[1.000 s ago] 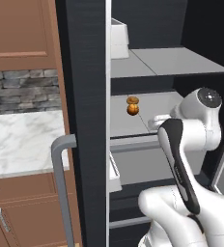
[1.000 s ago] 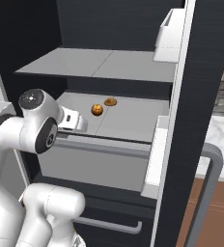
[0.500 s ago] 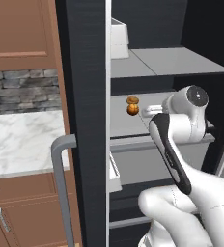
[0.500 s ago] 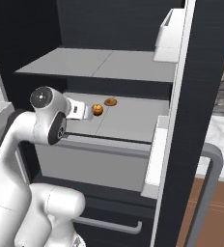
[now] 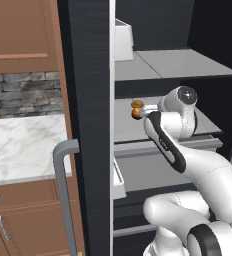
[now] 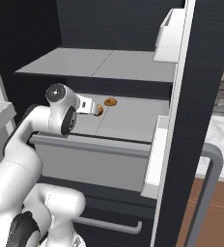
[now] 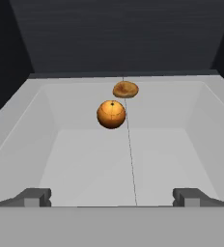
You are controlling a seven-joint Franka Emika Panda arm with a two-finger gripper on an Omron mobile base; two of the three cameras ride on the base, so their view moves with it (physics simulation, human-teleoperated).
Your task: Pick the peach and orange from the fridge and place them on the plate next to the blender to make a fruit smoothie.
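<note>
- We see our gripper point(image 7: 111, 198) inside the open fridge point(image 5: 88, 100), its jaws spread wide and holding nothing.
- The orange point(image 7: 111, 114) sits on the pale grey shelf point(image 7: 85, 164) ahead of the fingertips, apart from them.
- A flat brown-orange disc point(image 7: 125, 89) lies just behind the orange.

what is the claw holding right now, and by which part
Nothing. The claw is open with its tips wide apart, and the orange sits on the fridge shelf ahead of it, untouched.
</note>
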